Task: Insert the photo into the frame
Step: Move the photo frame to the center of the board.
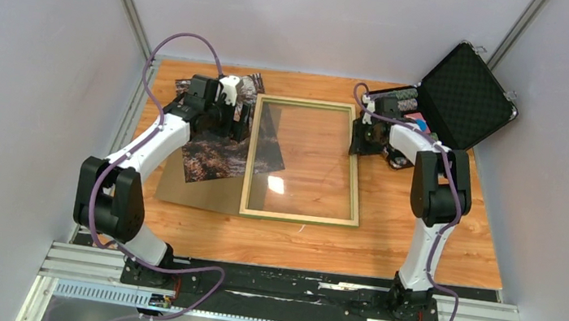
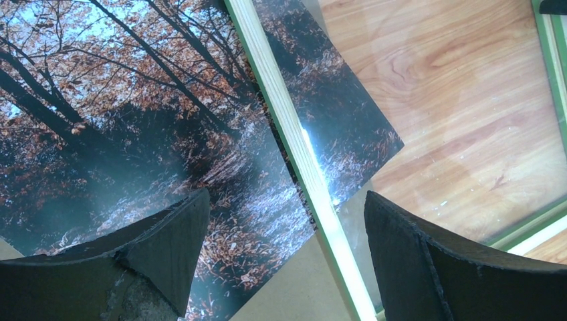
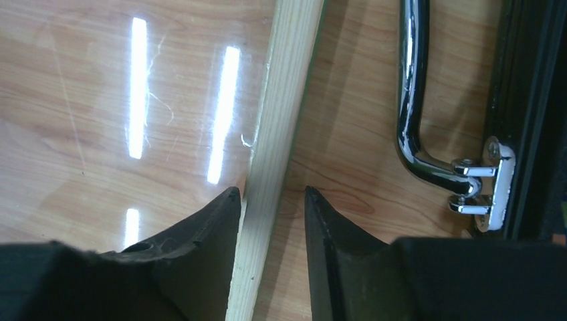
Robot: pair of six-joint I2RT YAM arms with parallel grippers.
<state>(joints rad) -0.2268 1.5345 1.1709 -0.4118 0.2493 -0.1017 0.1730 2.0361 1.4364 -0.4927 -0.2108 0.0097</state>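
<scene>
Frame (image 1: 299,215) lies flat on the table (image 1: 417,255), pale wood back up with its glass in place. One long rail runs between the jaws of each arm.

The right gripper (image 3: 271,194) straddles its rail with the jaws drawn in narrow. One fingertip is at the rail's edge and the other stands just off it, so I would not call this a firm grip. Outside that second jaw, well apart, is the chrome handle (image 3: 409,100) of a black case.

The photo (image 1: 212,158) is outside the frame. It lies skewed under the left gripper (image 2: 286,195), spreading beneath one finger and across the gap. One corner is tucked under the rail and shows through the glass on the far side. A brown backing board (image 1: 195,195) lies under the photo and shows as a tan patch low between the jaws.

The left jaws hang wide open above the photo and the rail and hold nothing.

I judge the task to be barely started, with nothing seated yet. The photo has to come out from under the rail. Then it must be squared up and laid into the open back, on the glass.
</scene>
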